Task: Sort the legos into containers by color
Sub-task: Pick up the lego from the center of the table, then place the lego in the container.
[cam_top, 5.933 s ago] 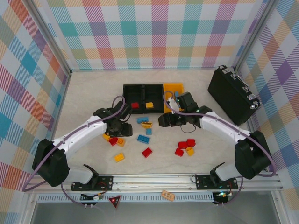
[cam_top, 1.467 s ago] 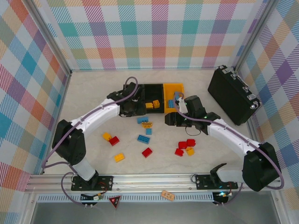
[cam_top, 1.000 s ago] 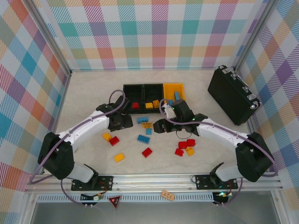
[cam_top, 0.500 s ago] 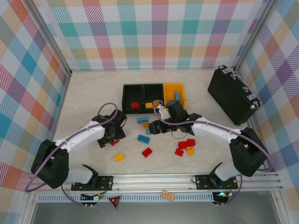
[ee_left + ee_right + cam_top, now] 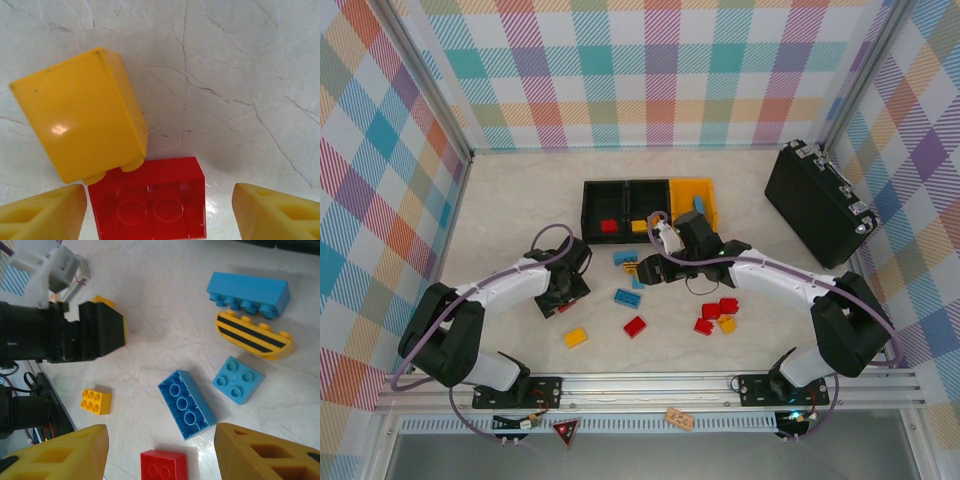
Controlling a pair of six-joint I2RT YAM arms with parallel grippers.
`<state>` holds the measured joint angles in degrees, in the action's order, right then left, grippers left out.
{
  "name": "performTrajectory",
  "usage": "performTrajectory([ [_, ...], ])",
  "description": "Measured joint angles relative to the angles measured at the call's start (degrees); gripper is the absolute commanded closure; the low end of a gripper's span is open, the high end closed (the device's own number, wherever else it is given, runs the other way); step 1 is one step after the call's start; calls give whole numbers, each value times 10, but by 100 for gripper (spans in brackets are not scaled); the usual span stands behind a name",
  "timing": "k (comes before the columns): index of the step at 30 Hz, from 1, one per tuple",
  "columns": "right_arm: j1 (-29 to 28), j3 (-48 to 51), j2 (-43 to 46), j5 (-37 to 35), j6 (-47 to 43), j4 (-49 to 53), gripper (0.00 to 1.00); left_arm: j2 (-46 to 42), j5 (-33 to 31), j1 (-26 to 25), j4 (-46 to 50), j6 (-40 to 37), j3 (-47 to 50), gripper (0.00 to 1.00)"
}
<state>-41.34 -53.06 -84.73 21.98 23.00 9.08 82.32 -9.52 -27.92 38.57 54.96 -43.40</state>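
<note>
Top external view: both arms back from the containers (image 5: 625, 183) to the loose legos (image 5: 628, 297) on the surface (image 5: 520, 200).
Left wrist view: left gripper (image 5: 160, 215) open and empty, straddling a red brick (image 5: 150, 197) touching a yellow brick (image 5: 80, 112). Right wrist view: right gripper (image 5: 162, 455) open, empty, above a blue brick (image 5: 187, 405). Marks two fresh picks, likely: red for the left black bin (image 5: 588, 205), already holding red, blue for the yellow bin (image 5: 688, 184).

Pastel plaid walls (image 5: 660, 70) enclose a pale marbled tabletop (image 5: 510, 200) edged by aluminium rails (image 5: 650, 384).
</note>
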Motion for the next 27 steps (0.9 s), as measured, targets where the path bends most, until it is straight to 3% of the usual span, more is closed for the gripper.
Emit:
performTrajectory([
  [7,-1,-7,-8,0,-2,0,42,6,3,1,-11,0,7,52],
  [16,-1,-7,-10,-1,-4,2,42,3,4,-3,1,-15,-8,54],
  [27,-1,-13,1,-33,-4,22,42,14,-18,-8,34,-96,-184,54],
])
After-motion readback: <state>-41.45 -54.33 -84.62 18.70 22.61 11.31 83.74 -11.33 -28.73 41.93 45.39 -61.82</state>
